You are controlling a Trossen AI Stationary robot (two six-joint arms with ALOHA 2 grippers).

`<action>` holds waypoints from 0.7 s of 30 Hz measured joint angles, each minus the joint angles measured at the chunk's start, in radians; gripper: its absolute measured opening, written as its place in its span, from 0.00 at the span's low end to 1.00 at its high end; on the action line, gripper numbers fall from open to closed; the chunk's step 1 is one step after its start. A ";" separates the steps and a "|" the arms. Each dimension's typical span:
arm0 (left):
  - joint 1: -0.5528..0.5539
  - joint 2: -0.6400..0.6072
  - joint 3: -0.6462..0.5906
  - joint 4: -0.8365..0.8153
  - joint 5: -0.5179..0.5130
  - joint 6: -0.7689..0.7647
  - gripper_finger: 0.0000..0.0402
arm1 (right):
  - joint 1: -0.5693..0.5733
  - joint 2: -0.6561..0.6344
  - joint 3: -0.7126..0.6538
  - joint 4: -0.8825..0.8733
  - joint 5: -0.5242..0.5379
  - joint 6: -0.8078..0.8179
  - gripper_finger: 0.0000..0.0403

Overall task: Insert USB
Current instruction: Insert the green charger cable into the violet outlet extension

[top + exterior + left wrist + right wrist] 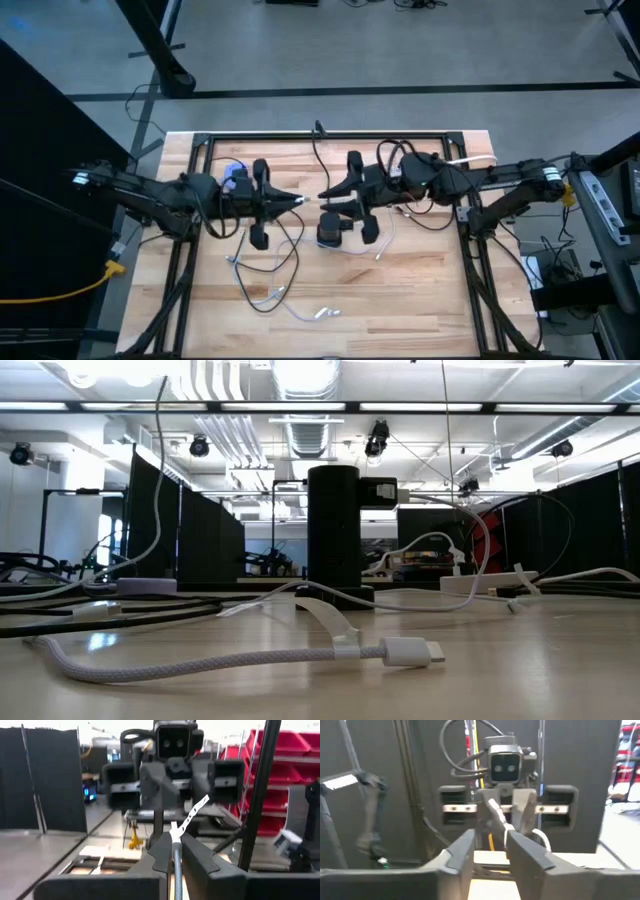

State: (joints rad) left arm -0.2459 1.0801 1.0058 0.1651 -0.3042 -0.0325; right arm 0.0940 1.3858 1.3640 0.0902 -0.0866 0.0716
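Writing: none can be read on any cable, plug or arm in these views.
Left gripper (298, 203): closed on the white USB cable (176, 851), whose plug (192, 813) is held out past the fingertips, above the wooden table (420, 290).
Right gripper (325, 200): set just beside the plug, tip to tip with the left gripper; fingers (525, 851) seen slightly parted, with nothing held between them.
Black charging tower (335, 525): stood upright on the table, below and near the plug.
Spare white cable (230, 658): laid on the table, well apart from the plug.
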 joint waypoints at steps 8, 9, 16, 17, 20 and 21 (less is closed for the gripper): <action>0.110 -0.013 0.366 -0.891 0.000 -0.073 0.04 | 0.002 -0.079 0.000 -0.174 0.000 0.070 0.44; 0.142 -0.004 0.415 -1.002 0.001 -0.081 0.04 | 0.004 -0.082 0.000 -0.181 0.000 0.082 0.44; 0.485 0.063 0.589 -1.450 0.227 -0.055 0.04 | 0.016 -0.047 0.000 -0.190 0.000 0.105 0.45; 0.543 0.073 0.589 -1.483 0.284 -0.043 0.04 | 0.019 -0.039 0.000 -0.191 0.000 0.108 0.45; 0.698 0.120 0.570 -1.582 0.427 0.026 0.04 | 0.020 -0.019 0.000 -0.184 0.000 0.124 0.46; 0.737 0.140 0.559 -1.604 0.451 0.052 0.04 | 0.020 -0.013 0.000 -0.184 0.000 0.131 0.46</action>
State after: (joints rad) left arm 0.4908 1.2206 1.5650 -1.4392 0.1464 0.0199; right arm 0.1143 1.3723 1.3640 -0.0937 -0.0864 0.2028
